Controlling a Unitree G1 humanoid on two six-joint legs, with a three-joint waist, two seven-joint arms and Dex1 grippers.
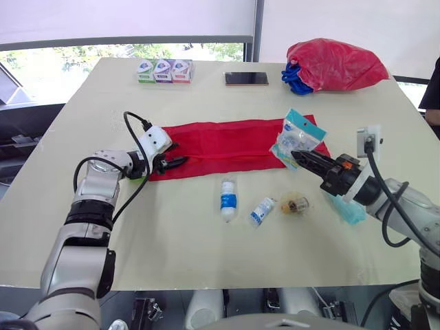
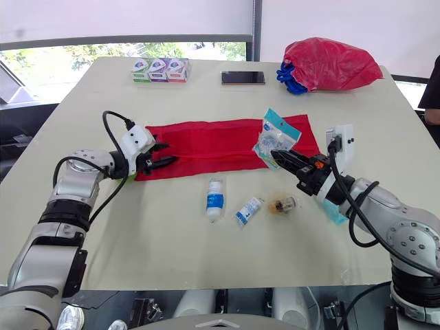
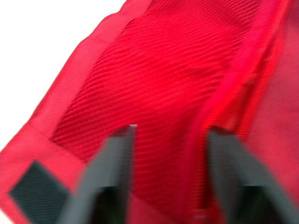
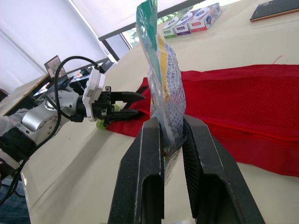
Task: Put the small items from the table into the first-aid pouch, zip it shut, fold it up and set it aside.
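Three small items, bottle [image 1: 228,199], vial [image 1: 262,210] & wrapped bit [image 1: 294,204], are left near side of the red pouch [image 1: 227,146], laid flat mid-table. A clear packet [image 1: 297,137] is pinched by the right gripper [image 1: 297,157] over its right end, prob. for loading. The left gripper [image 1: 179,155] is half open at its left end, prob. to steady it.

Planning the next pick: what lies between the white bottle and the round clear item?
A small blue-and-white tube, apart from both, seen in the left eye view.
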